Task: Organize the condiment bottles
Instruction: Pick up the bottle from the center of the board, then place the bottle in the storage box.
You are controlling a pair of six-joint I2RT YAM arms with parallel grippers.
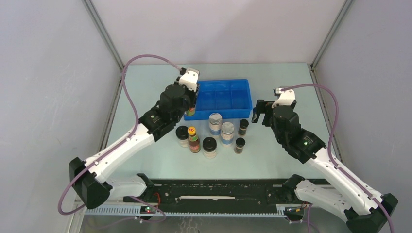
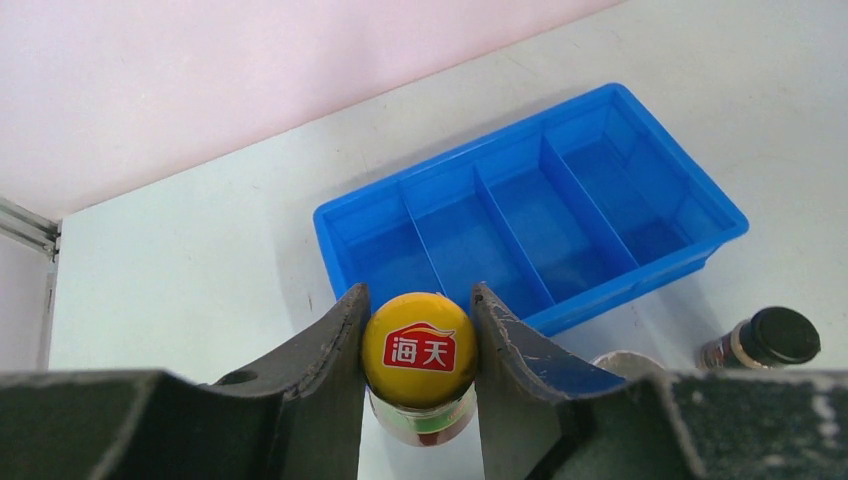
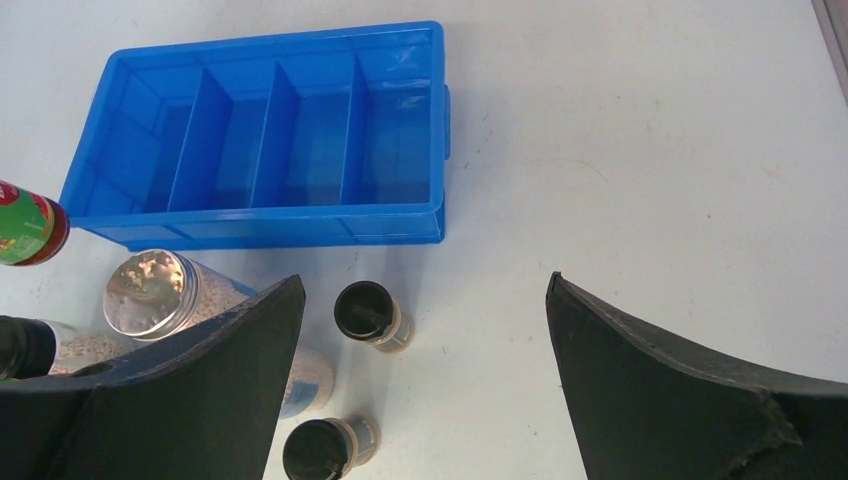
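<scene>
Looking across the pale worktop [image 1: 282,82], you see the blue tray [image 1: 228,115] toward the far side, between your two arms, with four compartments side by side.

Your left hand [image 2: 417,300] reaches to the tray's near left corner. It is clamped narrow on the yellow cap of the held red-labelled bottle [image 2: 418,350], one finger pressed to each side. That bottle hangs high above the tray's near left corner. Its base is clear of the worktop.

Your right hand [image 3: 425,280] hangs spread wide above the worktop, just right of the tray.

The other bottles cluster on the worktop in front of the tray, between the arms. The second red-labelled bottle [image 1: 194,140] stands upright toward the left. The rear silver-lidded jar [image 1: 215,123] and front silver-lidded jar [image 1: 227,132] stand just beside each other in the middle. The left black-lidded jar [image 1: 182,136] and near black-lidded jar [image 1: 209,147] flank the second red-labelled bottle. The rear vial [image 1: 243,126] and front vial [image 1: 239,145] stand at the right, nearest your right hand.
</scene>
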